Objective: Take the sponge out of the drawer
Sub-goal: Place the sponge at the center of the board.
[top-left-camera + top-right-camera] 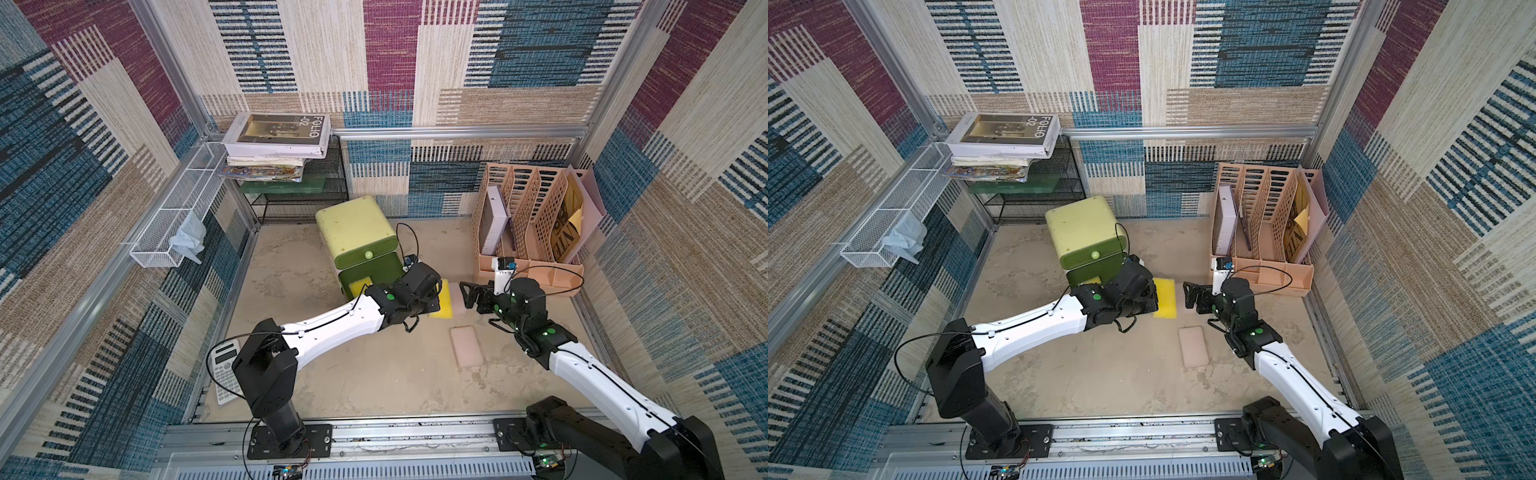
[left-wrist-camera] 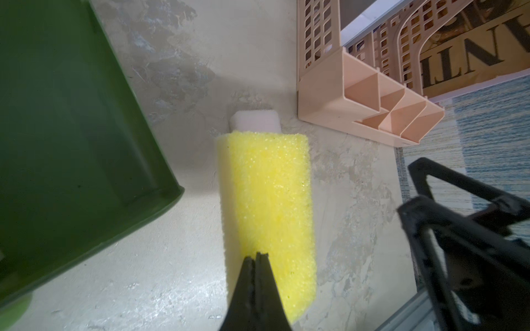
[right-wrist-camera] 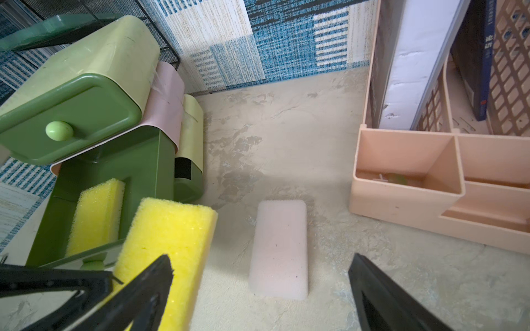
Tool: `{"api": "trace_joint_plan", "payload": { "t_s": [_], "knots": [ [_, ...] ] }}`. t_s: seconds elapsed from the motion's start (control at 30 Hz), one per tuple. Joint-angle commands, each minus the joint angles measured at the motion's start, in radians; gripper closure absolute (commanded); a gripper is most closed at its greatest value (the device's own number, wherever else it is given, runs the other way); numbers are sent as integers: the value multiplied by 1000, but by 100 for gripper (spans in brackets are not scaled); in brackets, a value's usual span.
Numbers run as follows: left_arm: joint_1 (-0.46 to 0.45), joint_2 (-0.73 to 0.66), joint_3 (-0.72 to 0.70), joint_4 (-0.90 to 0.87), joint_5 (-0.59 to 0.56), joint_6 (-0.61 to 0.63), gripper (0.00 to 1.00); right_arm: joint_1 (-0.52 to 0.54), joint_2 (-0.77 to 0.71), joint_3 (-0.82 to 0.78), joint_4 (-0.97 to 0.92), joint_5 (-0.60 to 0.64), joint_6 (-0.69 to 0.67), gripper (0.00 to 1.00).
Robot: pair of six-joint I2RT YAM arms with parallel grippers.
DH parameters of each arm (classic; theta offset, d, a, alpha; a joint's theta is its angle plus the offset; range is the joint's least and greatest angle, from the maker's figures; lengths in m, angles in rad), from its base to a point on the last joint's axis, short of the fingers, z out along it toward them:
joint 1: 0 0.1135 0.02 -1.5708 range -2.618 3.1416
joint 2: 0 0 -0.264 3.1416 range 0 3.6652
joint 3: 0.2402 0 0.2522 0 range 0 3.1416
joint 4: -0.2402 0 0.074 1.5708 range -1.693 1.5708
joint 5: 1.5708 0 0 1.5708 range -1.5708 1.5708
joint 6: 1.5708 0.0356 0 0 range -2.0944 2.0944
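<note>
sponge (image 2: 266,200), yellow and coarse-celled, is pinched at one short end by the left gripper (image 2: 256,257), whose fingertips press almost together into the foam; it hangs over bare tabletop just beside the open lower drawer (image 3: 149,163), so it looks clear of the drawer and, i judge, ready to be set down. gripping the end probably let the fingers reach down into the narrow drawer. a second yellow sponge (image 3: 96,215) stands on edge inside that drawer, so the job may not be over. the right gripper (image 1: 463,295) waits near the held sponge with jaws spread wide and holding nothing, perhaps kept back to give room. a pale pink sponge (image 3: 279,249) lies flat on the table between the drawer unit and the peach desk organiser (image 3: 401,200). in both top views the left wrist covers the pinch itself. whether the sponge's far end touches the table i cannot tell, and the drawer floor is hidden.
</note>
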Motion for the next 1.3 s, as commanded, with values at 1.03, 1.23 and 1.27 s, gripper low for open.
{"api": "trace_joint_plan", "payload": {
  "t_s": [1.03,1.23,1.27],
  "knots": [
    [-16,106,-94,24,13,-121,80,-4,-11,-4,29,-35,6,1],
    [-16,83,-97,29,18,-123,73,-4,-14,-5,29,-38,6,1],
    [-16,76,-97,28,21,-122,72,-4,-14,-5,31,-39,7,1]
  ]
}}
